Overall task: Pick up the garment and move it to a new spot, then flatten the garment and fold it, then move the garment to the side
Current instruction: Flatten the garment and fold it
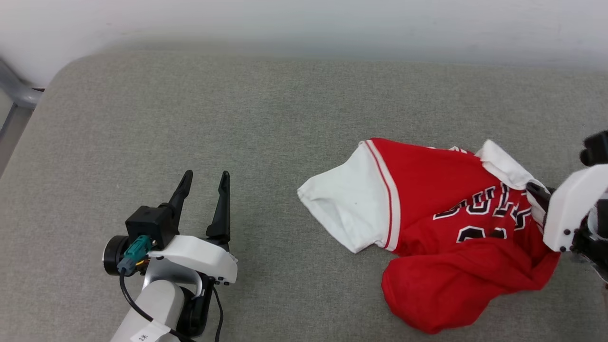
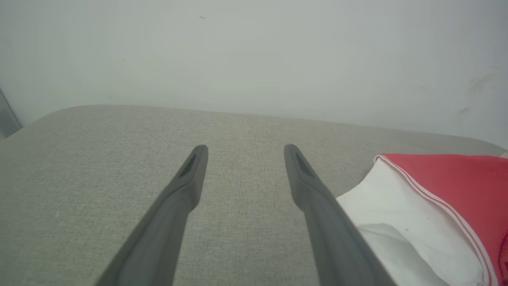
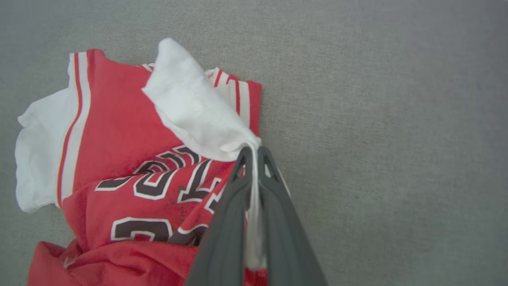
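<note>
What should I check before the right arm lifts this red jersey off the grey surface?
1. Right gripper shut on the garment at its white sleeve: ok.
2. White cloth pinched between its fingers: ok.
3. Left gripper open, apart from the garment: ok.
4. Garment lying flat: not ok, crumpled and bunched.
5. Bare grey surface on the robot's left for a new spot: ok.
6. Grip enough to carry the whole shirt: cannot tell.
</note>
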`<state>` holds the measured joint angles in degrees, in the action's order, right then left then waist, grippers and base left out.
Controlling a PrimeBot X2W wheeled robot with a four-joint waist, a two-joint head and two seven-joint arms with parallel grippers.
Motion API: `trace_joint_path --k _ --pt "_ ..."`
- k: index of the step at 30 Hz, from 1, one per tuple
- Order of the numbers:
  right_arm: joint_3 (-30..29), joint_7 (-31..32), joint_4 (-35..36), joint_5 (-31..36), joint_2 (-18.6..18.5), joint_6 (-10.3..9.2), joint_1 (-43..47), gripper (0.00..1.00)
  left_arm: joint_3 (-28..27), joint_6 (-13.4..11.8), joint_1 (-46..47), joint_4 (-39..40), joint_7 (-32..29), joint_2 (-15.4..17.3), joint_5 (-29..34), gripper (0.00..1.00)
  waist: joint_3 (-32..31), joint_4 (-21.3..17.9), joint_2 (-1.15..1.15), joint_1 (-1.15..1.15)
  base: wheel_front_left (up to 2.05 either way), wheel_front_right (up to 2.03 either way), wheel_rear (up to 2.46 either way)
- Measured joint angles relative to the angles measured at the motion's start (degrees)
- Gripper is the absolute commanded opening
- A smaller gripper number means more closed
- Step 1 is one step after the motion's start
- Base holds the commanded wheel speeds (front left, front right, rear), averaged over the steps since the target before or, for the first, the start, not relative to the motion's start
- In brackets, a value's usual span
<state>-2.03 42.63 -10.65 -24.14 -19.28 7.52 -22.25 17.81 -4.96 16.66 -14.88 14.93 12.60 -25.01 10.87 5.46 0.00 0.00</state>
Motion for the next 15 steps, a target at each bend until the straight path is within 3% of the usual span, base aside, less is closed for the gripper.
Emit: trace_joint_path --k 8,11,12,13,14,15 --pt "-17.98 -6.69 -5.27 -1.56 7.93 -0.01 7.88 0.0 -0.23 0.02 -0.26 0.09 0.05 0.15 0.13 1.0 0.08 -1.95 0.0 0.0 0.0 0.0 0.0" --pt "-21.7 -9.13 -7.15 -1.42 10.66 -0.01 10.28 0.0 -0.22 0.12 -0.79 0.09 0.05 0.38 0.13 1.0 0.1 -2.41 0.0 0.0 0.0 0.0 0.0" --pt "-22.42 -9.91 -7.71 -1.12 11.35 -0.01 10.79 0.05 -0.2 0.11 -0.96 0.1 0.07 0.45 0.12 1.0 0.18 -2.51 0.0 -0.01 0.0 0.0 0.0" --pt "-23.24 -10.82 -8.29 -1.03 12.01 0.0 10.9 0.14 -0.2 0.09 -0.99 0.1 0.05 0.54 0.11 1.0 0.29 -2.62 0.0 -0.01 0.0 0.0 0.0" --pt "-23.94 -12.02 -8.61 -1.02 12.52 0.01 10.83 0.96 -0.23 0.08 -0.99 0.12 0.05 0.64 0.11 1.0 0.38 -2.71 0.0 -0.01 0.0 0.0 0.0" --pt "-24.52 -13.19 -8.87 -0.96 12.91 0.02 10.71 1.0 -0.23 -0.05 -0.99 0.12 0.05 0.76 0.07 1.0 0.46 -2.79 0.0 -0.01 0.0 0.0 0.0"
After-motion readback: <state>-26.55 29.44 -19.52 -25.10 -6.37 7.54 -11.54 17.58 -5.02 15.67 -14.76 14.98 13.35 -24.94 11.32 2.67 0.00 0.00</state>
